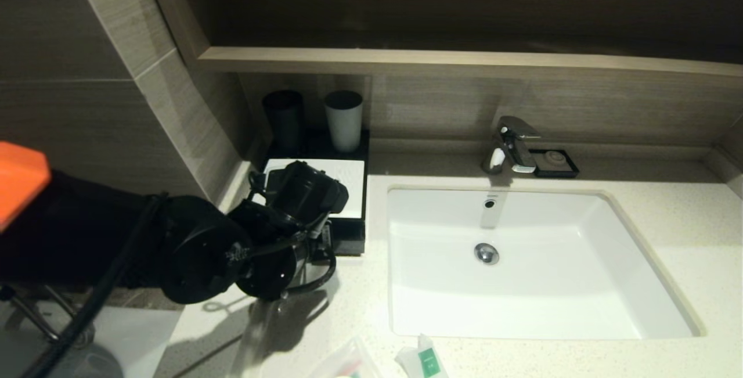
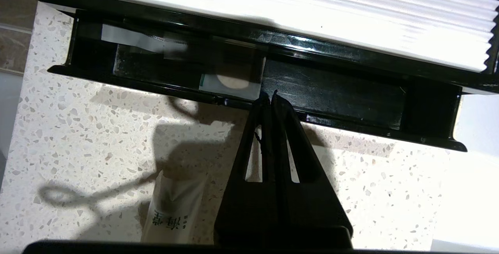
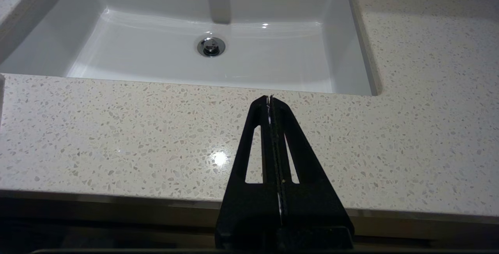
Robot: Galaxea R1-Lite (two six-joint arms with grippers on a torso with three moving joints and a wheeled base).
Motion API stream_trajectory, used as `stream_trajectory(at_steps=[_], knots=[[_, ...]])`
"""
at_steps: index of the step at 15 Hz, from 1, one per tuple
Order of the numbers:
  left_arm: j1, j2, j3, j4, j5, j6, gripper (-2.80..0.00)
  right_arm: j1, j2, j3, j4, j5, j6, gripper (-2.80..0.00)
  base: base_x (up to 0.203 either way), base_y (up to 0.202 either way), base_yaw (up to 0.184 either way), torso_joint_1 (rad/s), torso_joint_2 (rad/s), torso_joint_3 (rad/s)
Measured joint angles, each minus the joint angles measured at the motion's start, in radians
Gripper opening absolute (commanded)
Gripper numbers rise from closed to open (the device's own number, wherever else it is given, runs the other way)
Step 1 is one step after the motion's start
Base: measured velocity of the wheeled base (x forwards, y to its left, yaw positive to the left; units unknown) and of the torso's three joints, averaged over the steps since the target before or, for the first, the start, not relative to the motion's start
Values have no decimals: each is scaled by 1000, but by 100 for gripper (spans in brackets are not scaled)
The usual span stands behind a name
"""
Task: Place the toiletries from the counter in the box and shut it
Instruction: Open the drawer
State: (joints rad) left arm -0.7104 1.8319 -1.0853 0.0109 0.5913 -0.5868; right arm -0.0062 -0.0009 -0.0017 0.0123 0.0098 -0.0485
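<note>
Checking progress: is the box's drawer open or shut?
Open: the drawer sticks out from under the white top, packets inside, left gripper shut at its front edge.

I count: two cups (image 1: 284,118) behind one box (image 1: 342,183), two packets in drawer (image 2: 230,82), three packets on tabletop (image 1: 426,360), one soap dish (image 1: 555,162), one faucet (image 1: 514,144).

Black left arm (image 1: 191,250) with orange block, looped black cables, tapered slotted black gripper (image 2: 269,95).

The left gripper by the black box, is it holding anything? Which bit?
Nothing. The left gripper has its jaws shut and empty, tips at the front edge of the box's open drawer.
</note>
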Motion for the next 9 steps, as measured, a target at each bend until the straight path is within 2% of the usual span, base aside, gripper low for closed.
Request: stream_trajectory(at_steps=[9], knots=[[11, 37, -26, -6, -1, -1, -280, 0, 0, 0, 0, -1, 0, -280, 0, 0, 0, 0, 0, 0]])
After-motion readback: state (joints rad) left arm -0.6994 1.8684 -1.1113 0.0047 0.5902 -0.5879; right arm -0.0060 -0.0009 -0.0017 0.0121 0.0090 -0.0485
